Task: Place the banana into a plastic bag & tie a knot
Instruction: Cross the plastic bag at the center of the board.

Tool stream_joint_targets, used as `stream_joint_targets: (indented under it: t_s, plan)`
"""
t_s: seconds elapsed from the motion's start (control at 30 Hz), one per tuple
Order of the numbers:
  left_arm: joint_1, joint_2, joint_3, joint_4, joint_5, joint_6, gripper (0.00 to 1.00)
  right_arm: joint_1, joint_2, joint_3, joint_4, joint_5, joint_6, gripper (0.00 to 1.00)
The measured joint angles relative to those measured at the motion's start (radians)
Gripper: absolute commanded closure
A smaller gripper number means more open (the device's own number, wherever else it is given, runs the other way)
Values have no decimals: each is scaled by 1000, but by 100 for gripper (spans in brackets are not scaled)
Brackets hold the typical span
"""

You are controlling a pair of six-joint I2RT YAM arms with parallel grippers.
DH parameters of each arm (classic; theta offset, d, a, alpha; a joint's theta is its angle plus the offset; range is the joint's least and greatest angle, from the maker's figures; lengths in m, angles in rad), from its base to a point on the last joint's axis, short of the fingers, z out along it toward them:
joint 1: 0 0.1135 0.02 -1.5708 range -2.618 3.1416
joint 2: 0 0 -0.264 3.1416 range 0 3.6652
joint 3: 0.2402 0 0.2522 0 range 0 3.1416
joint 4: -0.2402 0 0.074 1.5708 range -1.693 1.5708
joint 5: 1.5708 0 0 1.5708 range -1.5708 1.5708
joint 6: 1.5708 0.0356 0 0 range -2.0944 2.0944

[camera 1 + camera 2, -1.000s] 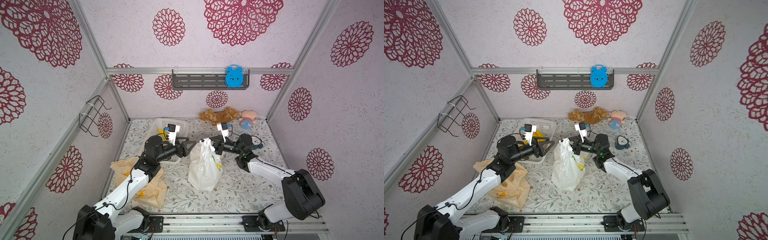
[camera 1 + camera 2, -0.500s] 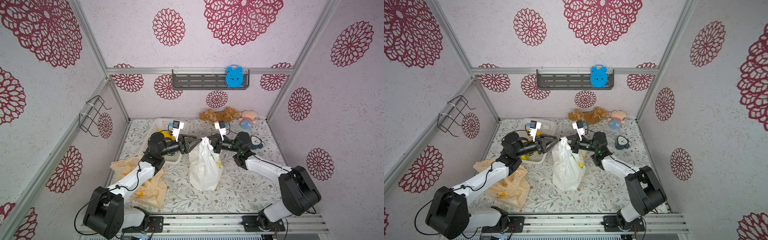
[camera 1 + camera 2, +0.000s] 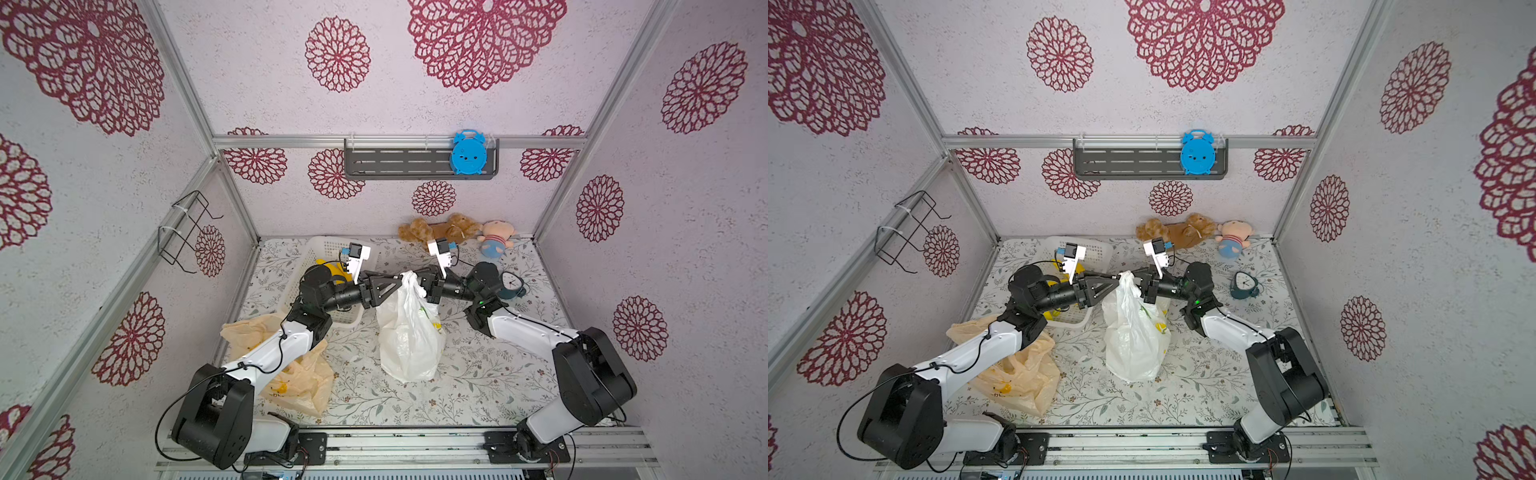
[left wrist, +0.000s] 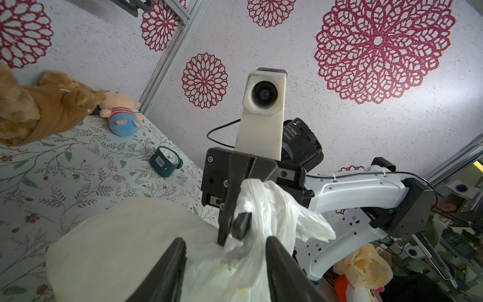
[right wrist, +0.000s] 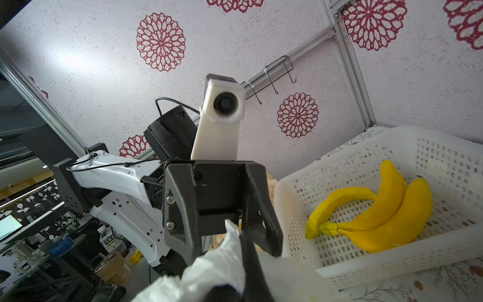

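Standing upright in the middle of the counter [image 3: 478, 386], the white plastic bag [image 3: 409, 340] has its top gathered into a twisted neck that rises between the two arms. The right tool [image 4: 234, 227] is clamped on that neck, its fingers pressed together on a bunched fold of plastic, and a loose flap spills out past them. The left tool [image 3: 392, 284] faces it from the other side with its fingers apart, one on each side of the neck just below the right tool's grip; the wrist views do not show whether they touch the plastic. A yellow patch [image 3: 1160, 328] shows through the bag's wall on the side toward the right arm, but it is too dim to say whether it is a banana. Three bananas [image 5: 379, 209] lie joined at the stem in the white basket [image 5: 444, 146] at the back of the counter, behind the left arm. A crumpled tan bag [image 3: 299, 374] lies under the left arm, well apart from the white one. A dark alarm clock [image 3: 511, 284] sits just beside the right arm's wrist.
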Motion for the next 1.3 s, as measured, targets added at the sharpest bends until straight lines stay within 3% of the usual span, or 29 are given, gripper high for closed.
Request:
stream_joint_targets:
  t_s: [0.23,0.5,0.83,0.97,1.3]
  plan:
    - [0,1,0,23,9,-14,67,1,5,3,1,0,6,100]
    - [3,-2,-1,27,3,-18,100,2,12,3,2,2,6,100]
    - [9,-62,-16,-68,-56,27,100,8,12,16,-47,0,-33,100]
    - [9,-80,-16,-125,-77,49,100,13,11,16,-74,0,-54,87]
    - [13,-129,-16,-214,-132,100,100,12,11,16,-117,-3,-80,86]
